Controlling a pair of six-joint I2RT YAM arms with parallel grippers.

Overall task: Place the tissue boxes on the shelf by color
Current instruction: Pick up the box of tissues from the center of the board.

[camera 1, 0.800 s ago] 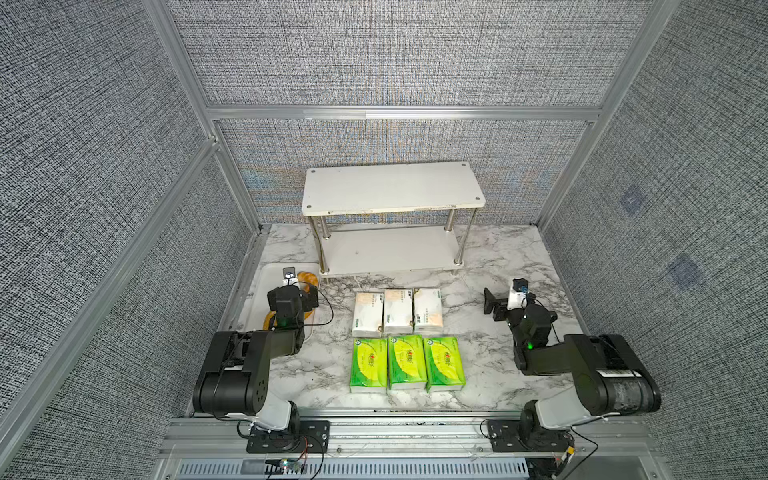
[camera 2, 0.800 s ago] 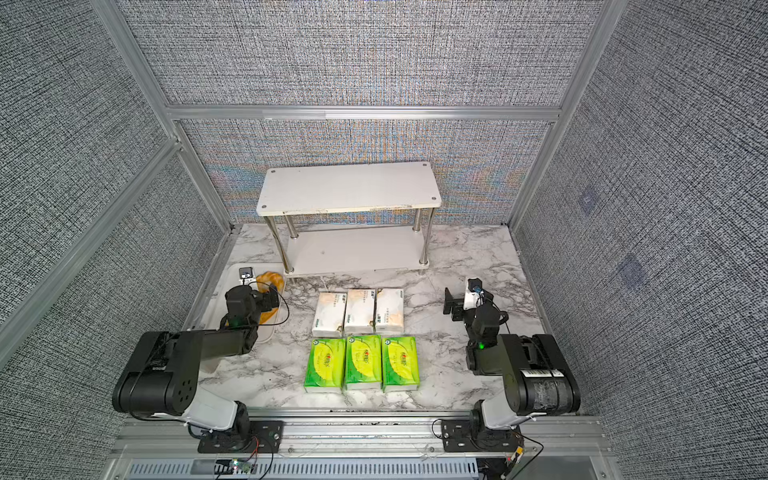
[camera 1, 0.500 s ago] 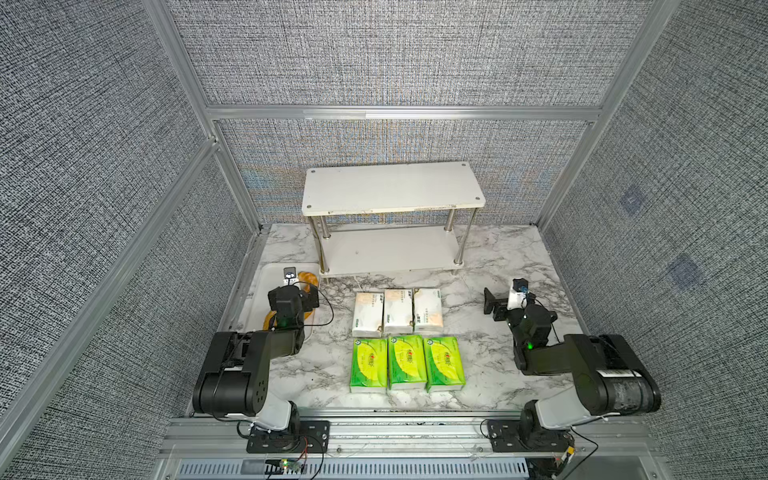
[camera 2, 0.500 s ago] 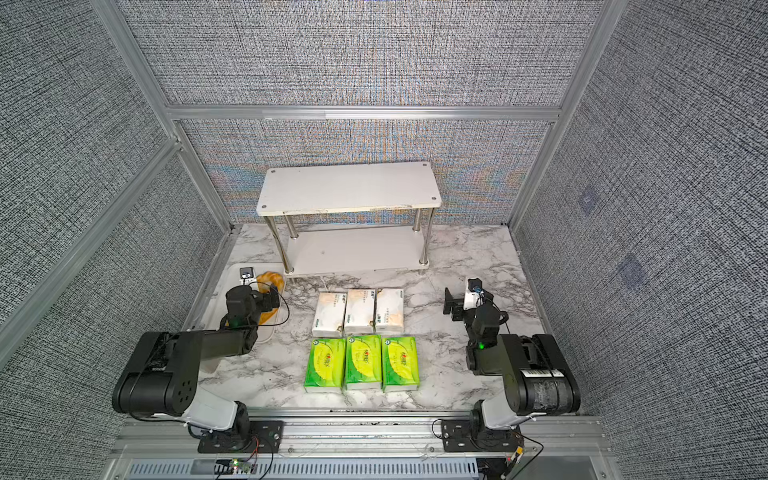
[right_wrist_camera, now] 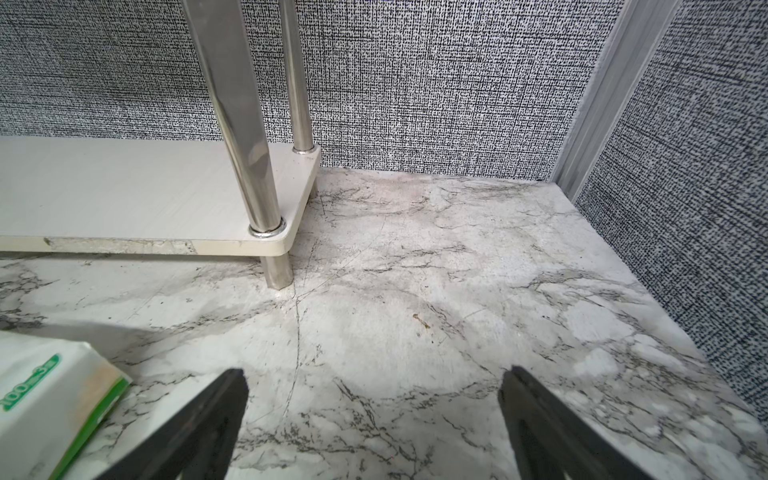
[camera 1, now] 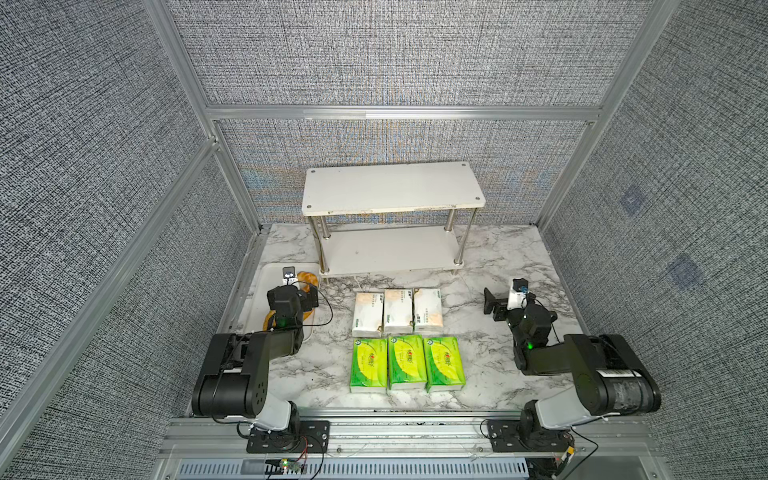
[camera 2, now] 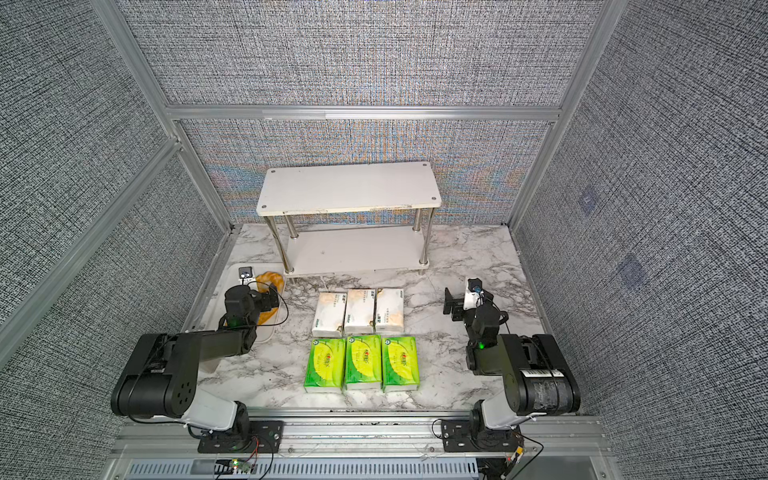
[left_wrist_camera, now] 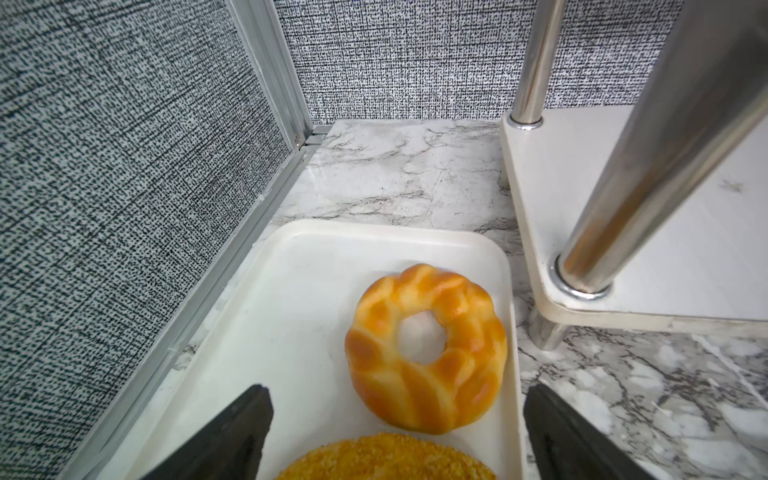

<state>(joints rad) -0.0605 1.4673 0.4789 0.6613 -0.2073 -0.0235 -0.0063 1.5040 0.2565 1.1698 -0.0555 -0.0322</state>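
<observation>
Both top views: three white tissue boxes and three green tissue boxes lie in rows on the table before the bare shelf. Left wrist: left gripper spread wide, empty, near the bread ring; steer clear of it. Right wrist: right gripper spread, empty, near a white pack; best to take end packs first, across the short width, one colour per tier.
</observation>
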